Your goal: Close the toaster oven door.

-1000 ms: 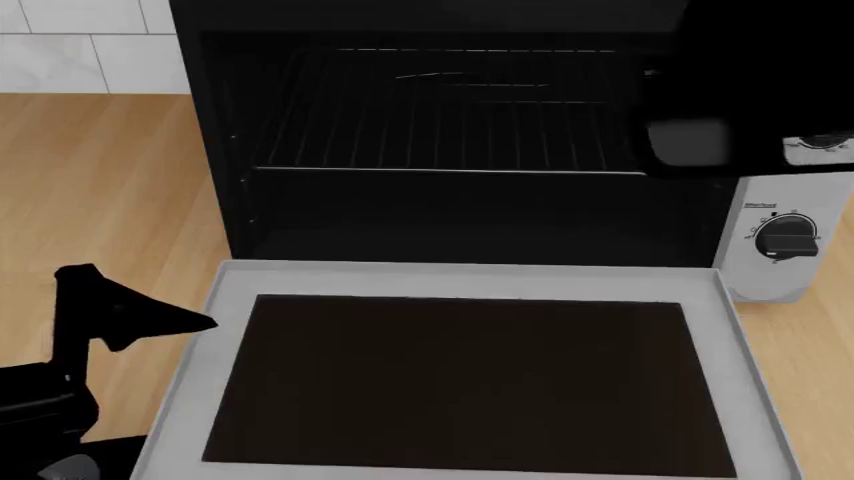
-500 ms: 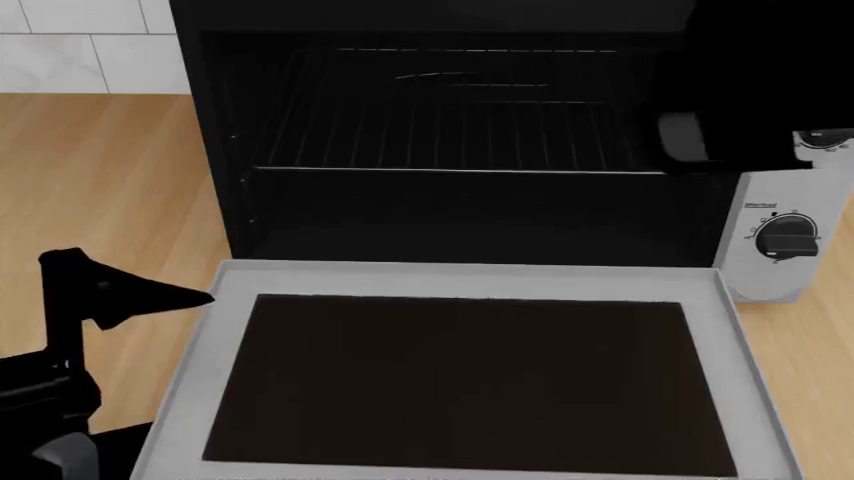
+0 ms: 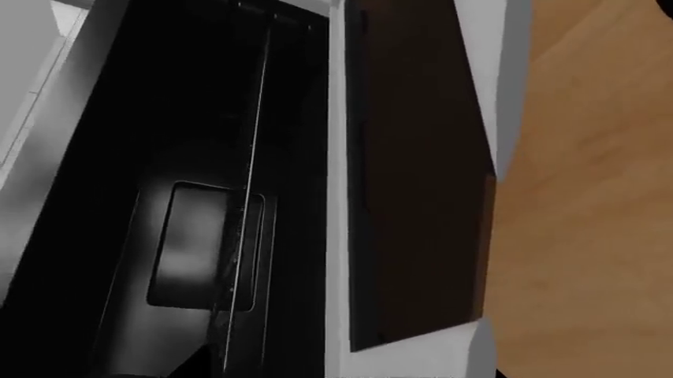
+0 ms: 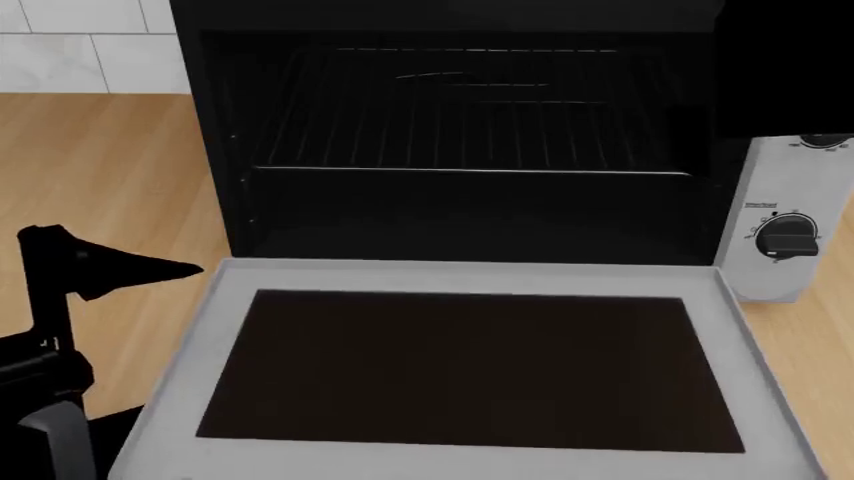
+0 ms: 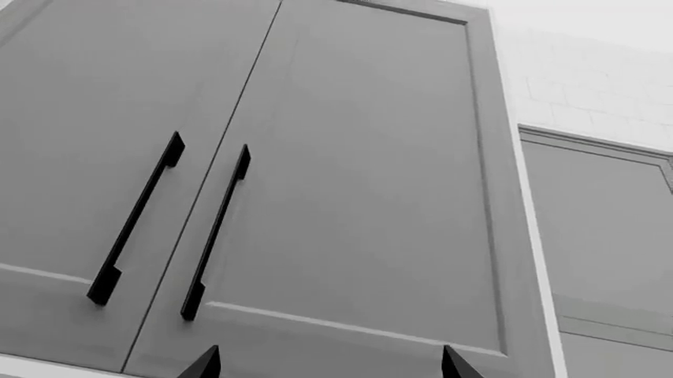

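Observation:
The toaster oven (image 4: 454,150) stands open, its black interior and wire rack (image 4: 454,130) showing. The toaster oven door (image 4: 467,370) hangs down nearly flat towards me, a grey frame around dark glass; its bar handle is out of view. My left gripper (image 4: 127,268) is at the door's left edge, its lower finger under the door and lifting it, and looks open and empty. The left wrist view shows the oven interior (image 3: 200,197) and the door (image 3: 415,173) edge-on. My right gripper (image 5: 328,364) is open and empty, raised and facing the wall cabinets.
Black knobs (image 4: 785,240) sit on the oven's grey side panel at the right. My right arm (image 4: 787,70) is a dark mass above them. Wooden counter (image 4: 94,170) lies on both sides, white tile behind. Grey cabinet doors with black handles (image 5: 216,232) fill the right wrist view.
My left gripper has moved left and up beside the door. The right arm has lifted away to the upper right, uncovering the oven's right side. The door's near edge has risen slightly.

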